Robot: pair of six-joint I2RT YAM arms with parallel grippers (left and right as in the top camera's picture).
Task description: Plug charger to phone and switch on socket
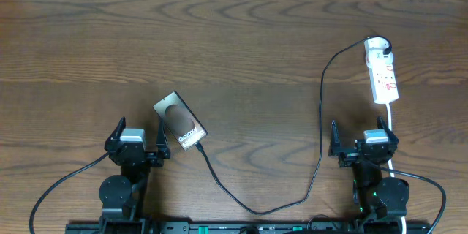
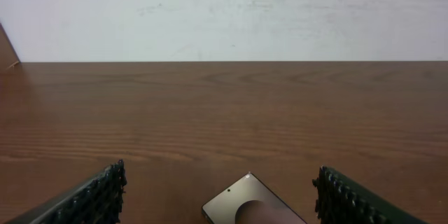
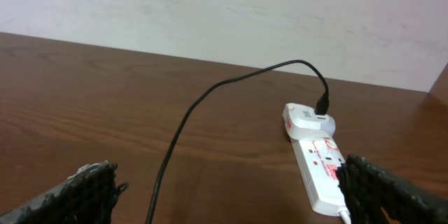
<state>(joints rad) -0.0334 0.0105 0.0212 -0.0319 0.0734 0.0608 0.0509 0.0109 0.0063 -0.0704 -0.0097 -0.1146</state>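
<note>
The phone (image 1: pixel 180 121) lies just beyond the left tool (image 1: pixel 139 134). Its long axis slants far-left to near-right, with the charger (image 1: pixel 321 124) tip at its near end. Both tools stand wide open and empty, the right tool (image 1: pixel 358 134) facing the socket (image 1: pixel 382 73).

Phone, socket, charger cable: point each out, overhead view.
the phone (image 1: pixel 180 121), overhead view, middle of its screen.
the socket (image 1: pixel 382 73), overhead view, middle of white body.
the charger (image 1: pixel 321 121), overhead view, straight run of black cable.
</note>
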